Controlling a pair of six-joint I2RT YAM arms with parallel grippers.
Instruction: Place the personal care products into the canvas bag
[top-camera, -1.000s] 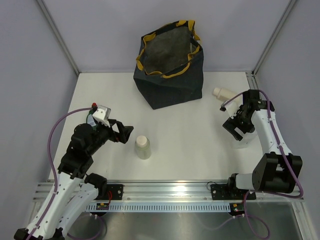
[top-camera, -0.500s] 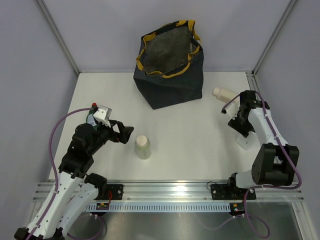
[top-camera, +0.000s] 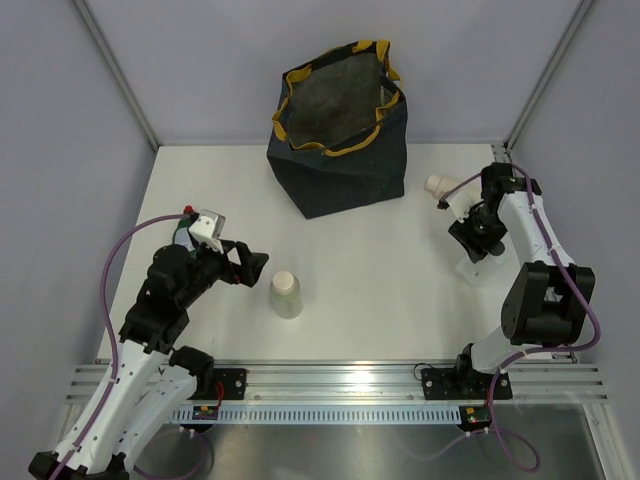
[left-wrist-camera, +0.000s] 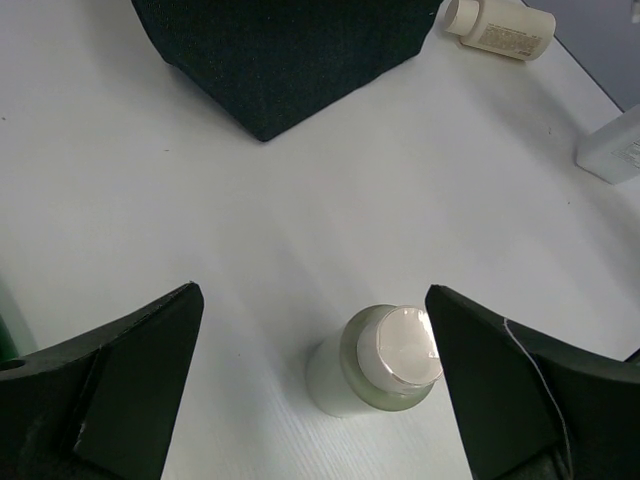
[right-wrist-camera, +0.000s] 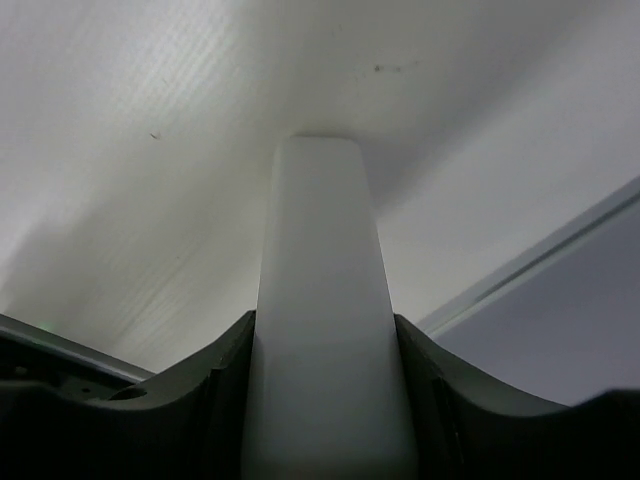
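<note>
Quick headcount from us: we get three bottles, namely one pale frosted bottle (top-camera: 285, 295), one cream bottle (top-camera: 438, 184) and one white bottle (top-camera: 472, 270). One canvas bag (top-camera: 340, 170). Two grippers, the left gripper (top-camera: 252, 270) and the right gripper (top-camera: 474, 255). Plus one green thing (top-camera: 178, 238) we can't identify.

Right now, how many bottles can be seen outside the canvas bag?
3. A pale bottle stands mid-table before the left gripper; a cream bottle lies right of the canvas bag; a white bottle sits in the right gripper. More may be hidden in the bag.
</note>
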